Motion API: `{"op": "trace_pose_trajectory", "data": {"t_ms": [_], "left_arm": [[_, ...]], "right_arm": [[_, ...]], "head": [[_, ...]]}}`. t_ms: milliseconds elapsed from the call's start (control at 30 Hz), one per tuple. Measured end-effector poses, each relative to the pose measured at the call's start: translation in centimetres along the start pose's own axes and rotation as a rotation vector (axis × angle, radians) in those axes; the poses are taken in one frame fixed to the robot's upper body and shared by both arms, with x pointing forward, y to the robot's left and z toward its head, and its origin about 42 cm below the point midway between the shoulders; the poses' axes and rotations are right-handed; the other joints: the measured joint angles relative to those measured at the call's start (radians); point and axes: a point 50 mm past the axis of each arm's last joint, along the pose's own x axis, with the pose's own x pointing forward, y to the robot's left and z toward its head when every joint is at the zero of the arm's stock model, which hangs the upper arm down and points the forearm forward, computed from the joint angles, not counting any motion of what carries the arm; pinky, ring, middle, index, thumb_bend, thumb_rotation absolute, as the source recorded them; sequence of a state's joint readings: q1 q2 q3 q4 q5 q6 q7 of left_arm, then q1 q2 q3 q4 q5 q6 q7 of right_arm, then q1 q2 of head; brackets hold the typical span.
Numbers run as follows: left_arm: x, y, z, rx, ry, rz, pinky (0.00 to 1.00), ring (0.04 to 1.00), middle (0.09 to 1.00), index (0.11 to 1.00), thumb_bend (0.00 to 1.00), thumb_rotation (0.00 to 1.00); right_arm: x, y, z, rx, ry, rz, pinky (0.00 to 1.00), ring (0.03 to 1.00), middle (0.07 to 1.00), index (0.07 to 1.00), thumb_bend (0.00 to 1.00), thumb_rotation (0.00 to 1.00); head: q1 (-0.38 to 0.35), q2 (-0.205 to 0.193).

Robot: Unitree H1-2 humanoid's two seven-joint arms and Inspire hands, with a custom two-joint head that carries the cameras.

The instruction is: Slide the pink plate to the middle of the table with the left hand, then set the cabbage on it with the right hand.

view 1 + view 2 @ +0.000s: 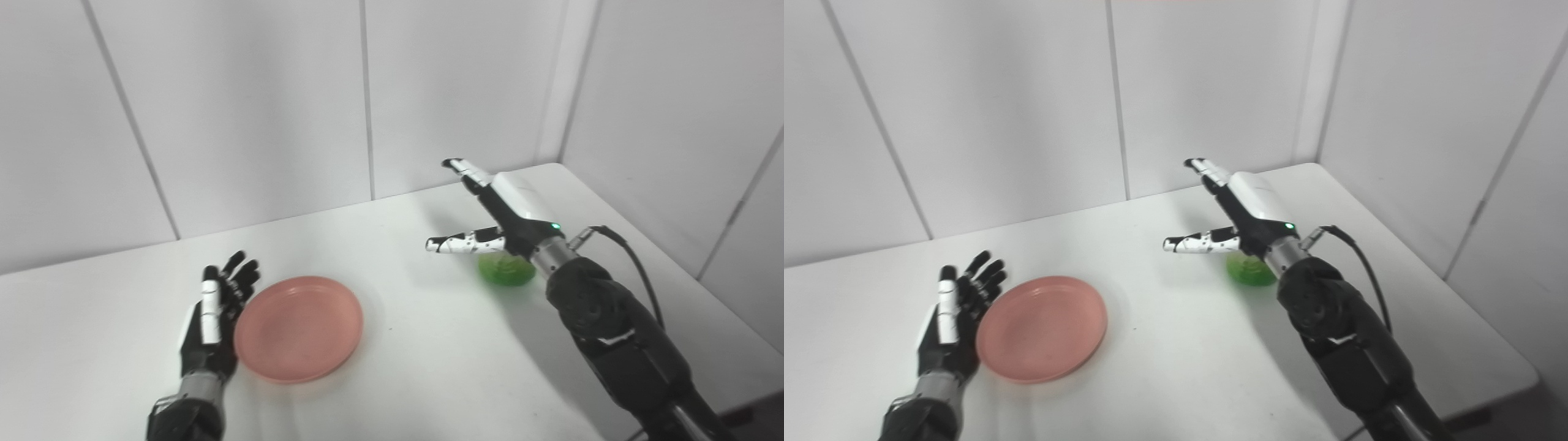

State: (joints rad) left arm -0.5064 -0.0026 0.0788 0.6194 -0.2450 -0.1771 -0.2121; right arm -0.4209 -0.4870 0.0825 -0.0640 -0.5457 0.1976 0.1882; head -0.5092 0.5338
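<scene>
Although the white table (416, 367) carries only two loose things — one pink plate (298, 328) and one green cabbage (506, 270) — both hands are over it. The plate lies flat toward the table's left half, at about 8 o'clock from the table's centre, and the left hand (214, 312) stands just beside its rim at the plate's 9 o'clock, fingers stretched out and slightly apart, holding nothing; whether it touches the rim cannot be told. The cabbage sits at about 3 o'clock from the plate, well apart from it, partly hidden behind the wrist of the right hand (499, 211). That hand is raised above the cabbage, its fingers pointing toward 11 o'clock and its thumb toward 9 o'clock — spread wide, empty. Bare tabletop lies between plate and cabbage. The table's far edge meets the panelled wall (245, 110) at 12 o'clock, and its right edge runs near the side wall at 3 o'clock.
</scene>
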Motion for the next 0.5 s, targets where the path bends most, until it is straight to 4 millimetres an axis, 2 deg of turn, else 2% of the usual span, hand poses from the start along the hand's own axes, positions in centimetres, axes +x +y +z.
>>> {"op": "trace_pose_trajectory", "data": {"t_ms": [200,333,500], "left_arm": [[0.4,0.5,0.0,-0.023,0.001,-0.006,0.94,0.888,0.86,0.853,0.84,1.0],[0.7,0.9,0.1,-0.033,0.0,-0.011,0.96,0.887,0.85,0.84,0.84,1.0],[0.7,1.0,0.2,-0.032,-0.007,-0.009,0.93,0.877,0.846,0.837,0.83,1.0]], "right_arm": [[0.0,-1.5,-2.8,-0.066,0.112,-0.005,0.97,0.965,0.957,0.943,0.89,0.51],[0.0,-1.9,-4.1,-0.156,0.152,0.01,1.0,0.971,0.952,0.936,0.93,0.54],[0.1,-1.7,-4.8,-0.243,0.171,0.04,1.0,0.975,0.939,0.91,0.99,0.52]], "head": [[-0.029,0.0],[-0.032,0.0],[-0.035,-0.003]]}}
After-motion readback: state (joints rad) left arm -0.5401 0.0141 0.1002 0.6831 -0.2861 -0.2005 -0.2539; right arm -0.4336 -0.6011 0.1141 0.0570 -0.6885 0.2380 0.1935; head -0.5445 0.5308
